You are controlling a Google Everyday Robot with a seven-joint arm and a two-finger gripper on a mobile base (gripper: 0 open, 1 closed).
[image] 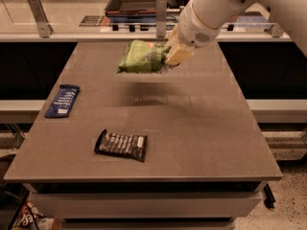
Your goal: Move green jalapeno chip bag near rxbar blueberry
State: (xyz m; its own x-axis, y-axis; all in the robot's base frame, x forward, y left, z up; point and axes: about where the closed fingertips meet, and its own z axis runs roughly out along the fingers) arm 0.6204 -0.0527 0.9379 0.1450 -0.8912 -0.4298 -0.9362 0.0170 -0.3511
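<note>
Fingers (176,54) seemingly clamp green jalapeno chip bag (140,57) above table (206,128); black bar (121,145) near rxbar blueberry (62,100).

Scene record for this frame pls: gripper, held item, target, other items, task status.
gripper: gripper above the far middle of the table, shut on the bag's right end
held item: green jalapeno chip bag, lifted off the table, its shadow on the surface below
target: rxbar blueberry, flat at the table's left edge
other items: black-wrapped bar, flat near the front, left of centre
task status: bag is in the air, well apart from the rxbar blueberry, not yet placed
</note>
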